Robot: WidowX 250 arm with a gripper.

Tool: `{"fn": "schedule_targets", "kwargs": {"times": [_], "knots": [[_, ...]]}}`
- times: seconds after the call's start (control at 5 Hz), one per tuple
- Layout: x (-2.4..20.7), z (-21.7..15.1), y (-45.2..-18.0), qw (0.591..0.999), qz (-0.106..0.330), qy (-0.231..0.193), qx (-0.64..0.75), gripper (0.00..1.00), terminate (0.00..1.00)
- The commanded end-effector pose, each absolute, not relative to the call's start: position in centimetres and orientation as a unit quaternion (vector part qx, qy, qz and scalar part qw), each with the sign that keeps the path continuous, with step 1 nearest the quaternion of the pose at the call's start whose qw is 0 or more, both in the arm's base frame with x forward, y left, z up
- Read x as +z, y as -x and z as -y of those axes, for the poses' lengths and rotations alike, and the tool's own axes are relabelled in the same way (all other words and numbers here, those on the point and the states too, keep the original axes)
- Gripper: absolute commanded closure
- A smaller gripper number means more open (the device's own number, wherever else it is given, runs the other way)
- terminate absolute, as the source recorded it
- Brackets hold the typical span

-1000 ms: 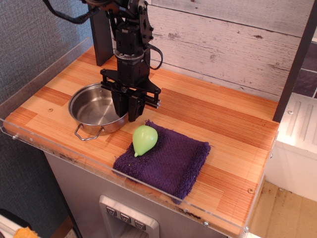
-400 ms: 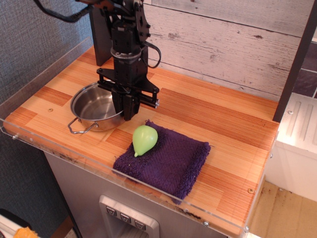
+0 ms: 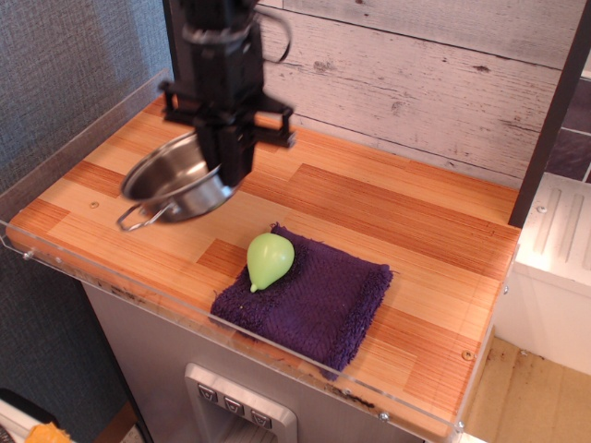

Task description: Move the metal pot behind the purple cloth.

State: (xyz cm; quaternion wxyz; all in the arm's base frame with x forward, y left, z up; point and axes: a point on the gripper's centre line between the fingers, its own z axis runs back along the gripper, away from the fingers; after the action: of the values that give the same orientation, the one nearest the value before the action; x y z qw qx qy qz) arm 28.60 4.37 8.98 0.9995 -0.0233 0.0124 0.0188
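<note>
Clamped on the right rim of the shallow shiny steel pot point(image 3: 173, 183), the black claw point(image 3: 231, 177) held it tilted above the wooden counter point(image 3: 388, 212). Below and right lay the folded dark purple terry cloth point(image 3: 319, 295). Gripped off-centre, the pot could probably slip free.

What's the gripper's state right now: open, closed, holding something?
Gripper: closed on the rim of the metal pot, which hangs tilted, clear of the wooden table.

One pot point(image 3: 175, 183), one cloth point(image 3: 319, 297), one pear point(image 3: 269, 260)
</note>
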Motion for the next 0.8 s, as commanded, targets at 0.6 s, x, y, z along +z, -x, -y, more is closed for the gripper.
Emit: {"fn": "schedule_targets", "kwargs": {"times": [0.6], "knots": [[10.7,8.2,-37.1,0.987,0.103,0.08,-0.092,1.0,0.0]]}}
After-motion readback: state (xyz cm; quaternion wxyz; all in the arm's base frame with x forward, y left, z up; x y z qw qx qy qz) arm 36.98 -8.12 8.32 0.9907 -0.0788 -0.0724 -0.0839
